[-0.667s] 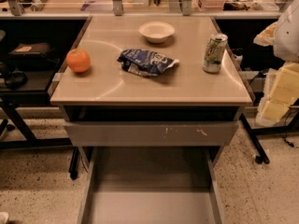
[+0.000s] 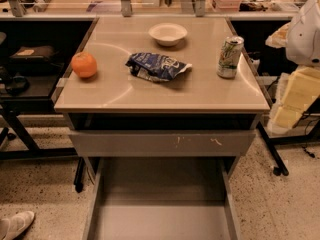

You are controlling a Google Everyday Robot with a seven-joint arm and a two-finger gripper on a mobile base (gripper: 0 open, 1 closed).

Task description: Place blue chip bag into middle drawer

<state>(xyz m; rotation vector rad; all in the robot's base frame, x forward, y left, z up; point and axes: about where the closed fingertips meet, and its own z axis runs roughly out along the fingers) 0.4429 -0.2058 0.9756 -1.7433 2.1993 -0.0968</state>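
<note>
The blue chip bag (image 2: 157, 66) lies crumpled on the middle of the beige table top (image 2: 120, 91). The middle drawer (image 2: 160, 204) stands pulled out below, its flat grey floor bare, under a shut grey drawer front with white scuff marks (image 2: 162, 143). My gripper is partly in view. Only part of my white arm (image 2: 306, 31) and its pale yellow fingers (image 2: 295, 99) show at the right edge, beside the table and well right of the bag.
An orange (image 2: 84, 64) sits at the table's left, a white bowl (image 2: 167, 33) at the back, and a green-and-white soda can (image 2: 229, 57) at the right. Dark desks flank the table. A white shoe (image 2: 15, 225) lies at the bottom left.
</note>
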